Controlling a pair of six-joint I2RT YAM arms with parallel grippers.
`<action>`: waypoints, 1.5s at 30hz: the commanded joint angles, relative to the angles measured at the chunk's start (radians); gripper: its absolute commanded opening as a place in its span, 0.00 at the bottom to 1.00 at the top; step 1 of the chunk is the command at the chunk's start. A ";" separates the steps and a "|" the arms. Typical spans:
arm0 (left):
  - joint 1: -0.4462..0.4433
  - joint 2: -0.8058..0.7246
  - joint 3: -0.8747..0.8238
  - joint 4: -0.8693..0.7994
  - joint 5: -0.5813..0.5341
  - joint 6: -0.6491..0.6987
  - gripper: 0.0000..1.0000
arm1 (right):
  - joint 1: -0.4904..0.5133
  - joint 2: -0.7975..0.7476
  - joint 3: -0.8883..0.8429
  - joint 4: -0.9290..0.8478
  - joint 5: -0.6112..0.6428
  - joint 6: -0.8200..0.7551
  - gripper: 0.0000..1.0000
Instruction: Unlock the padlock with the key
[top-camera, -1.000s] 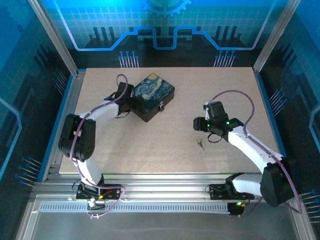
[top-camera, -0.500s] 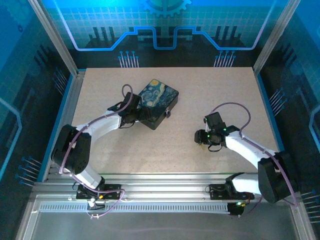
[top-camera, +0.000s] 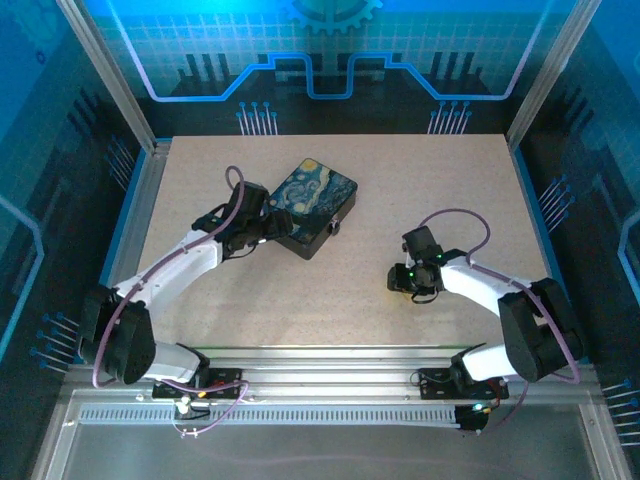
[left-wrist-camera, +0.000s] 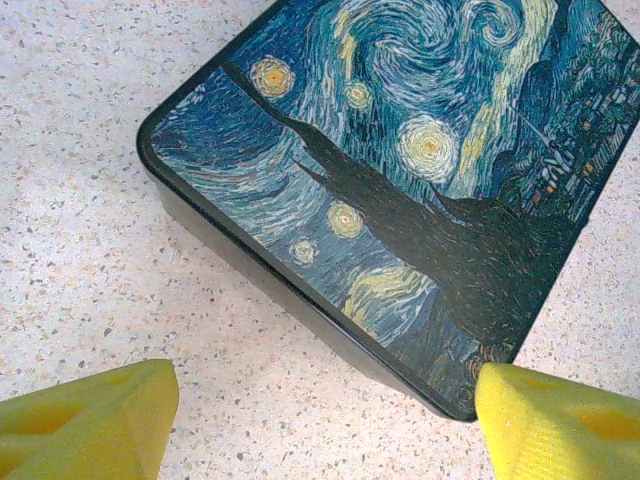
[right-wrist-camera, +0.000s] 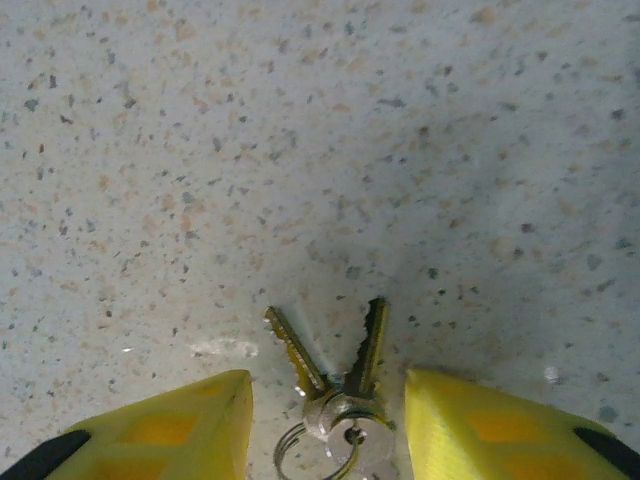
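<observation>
The key is one of two thin metal keys on a small ring, lying splayed on the speckled table. My right gripper is open and low over them, one yellow fingertip on each side, with gaps to the metal. From above, the right gripper covers the keys. The padlock is a tiny dark piece hanging on the near right side of the painted box. My left gripper is open at the box's left end, with the box just ahead and its near corner beside the right fingertip.
The beige table is bounded by aluminium rails at the near edge and by blue enclosure walls on the sides and back. Both arms' purple cables arc above the wrists.
The right gripper has dropped onto the spot where the keys lay and its jaws have narrowed around them. The box slid slightly right, and the left arm has stretched out higher behind it.
</observation>
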 joint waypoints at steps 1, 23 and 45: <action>-0.002 -0.036 0.018 -0.045 -0.020 0.017 0.79 | 0.026 -0.005 0.008 -0.039 0.009 0.038 0.44; -0.010 -0.021 0.067 -0.061 0.031 0.042 0.79 | 0.082 0.005 0.050 -0.117 0.080 0.043 0.19; -0.062 0.081 0.117 0.063 0.606 0.072 0.61 | -0.062 -0.174 0.102 0.047 -0.593 -0.272 0.00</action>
